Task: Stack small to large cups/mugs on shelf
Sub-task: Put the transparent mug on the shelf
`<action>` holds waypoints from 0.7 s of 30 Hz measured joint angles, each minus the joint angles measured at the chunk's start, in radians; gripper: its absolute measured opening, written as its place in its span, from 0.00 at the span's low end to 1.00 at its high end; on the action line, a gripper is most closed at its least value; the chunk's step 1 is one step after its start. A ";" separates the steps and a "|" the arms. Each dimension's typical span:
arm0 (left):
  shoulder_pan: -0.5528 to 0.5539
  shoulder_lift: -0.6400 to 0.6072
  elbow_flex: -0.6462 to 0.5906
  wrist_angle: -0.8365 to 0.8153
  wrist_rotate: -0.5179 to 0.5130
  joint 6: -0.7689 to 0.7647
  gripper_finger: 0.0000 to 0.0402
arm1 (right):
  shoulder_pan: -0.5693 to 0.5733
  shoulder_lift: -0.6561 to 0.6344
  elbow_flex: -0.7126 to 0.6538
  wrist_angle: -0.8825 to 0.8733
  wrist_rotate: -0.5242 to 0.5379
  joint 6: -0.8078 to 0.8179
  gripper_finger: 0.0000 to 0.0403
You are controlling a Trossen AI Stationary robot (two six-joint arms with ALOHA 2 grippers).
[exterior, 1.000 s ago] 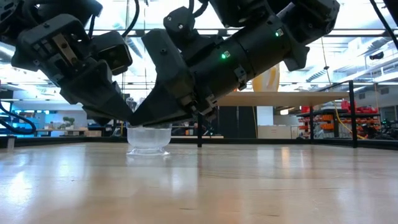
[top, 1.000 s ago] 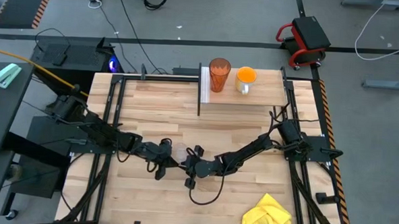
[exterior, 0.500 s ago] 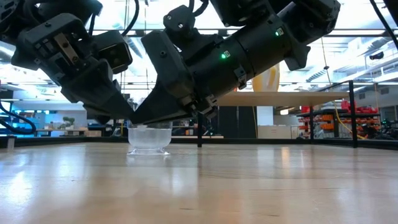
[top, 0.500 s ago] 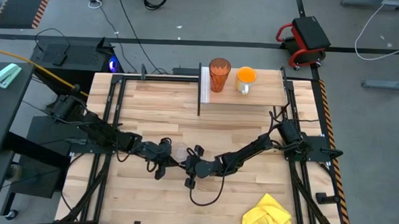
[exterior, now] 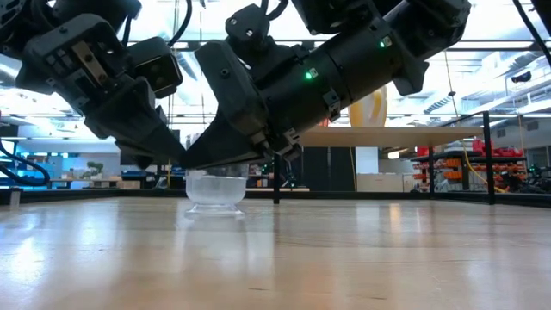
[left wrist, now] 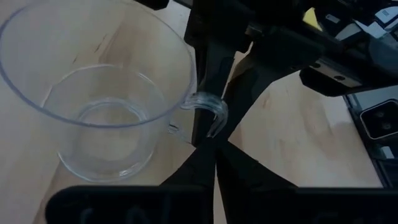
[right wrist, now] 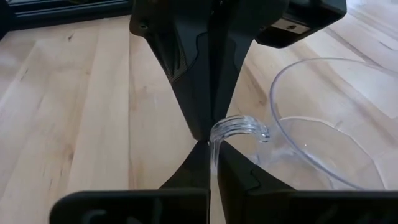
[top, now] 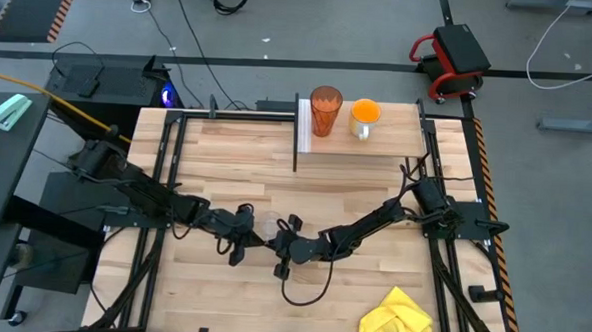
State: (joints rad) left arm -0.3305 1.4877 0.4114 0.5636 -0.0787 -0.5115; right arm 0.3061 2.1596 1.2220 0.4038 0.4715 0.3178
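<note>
I see both arms stretched low over the middle of the table, tips meeting nose to nose. The left gripper (left wrist: 214, 140) and right gripper (right wrist: 211, 146) are each pinched narrow on the handle of the small clear glass (exterior: 215, 190), which stands on the tabletop (top: 246, 174). On the shelf (top: 392, 140) at the far edge stand 2 cups, the dark tumbler (top: 324, 110) and the orange cup (top: 364, 116). A yellow cloth (top: 398, 317) lies near right.
</note>
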 joint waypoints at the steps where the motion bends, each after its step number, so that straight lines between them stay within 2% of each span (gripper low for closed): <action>1: -0.001 -0.005 0.000 -0.004 0.001 0.000 0.05 | 0.002 0.000 0.001 -0.001 0.000 -0.002 0.03; 7: -0.022 -0.063 0.004 -0.045 0.020 0.026 0.03 | 0.011 -0.004 0.002 -0.032 0.021 -0.018 0.02; 13: -0.043 -0.079 0.003 -0.076 0.004 0.028 0.06 | 0.036 -0.049 0.002 -0.171 0.042 0.004 0.02; 17: -0.042 -0.078 0.003 -0.107 -0.043 0.029 0.06 | 0.063 -0.122 0.001 -0.277 0.092 0.005 0.02; 21: -0.043 -0.078 0.002 -0.124 -0.067 0.029 0.04 | 0.108 -0.226 0.001 -0.454 0.167 0.057 0.02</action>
State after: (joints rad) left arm -0.3733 1.4097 0.4134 0.4400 -0.1460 -0.4828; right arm 0.4139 1.9332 1.2228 -0.0497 0.6387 0.3753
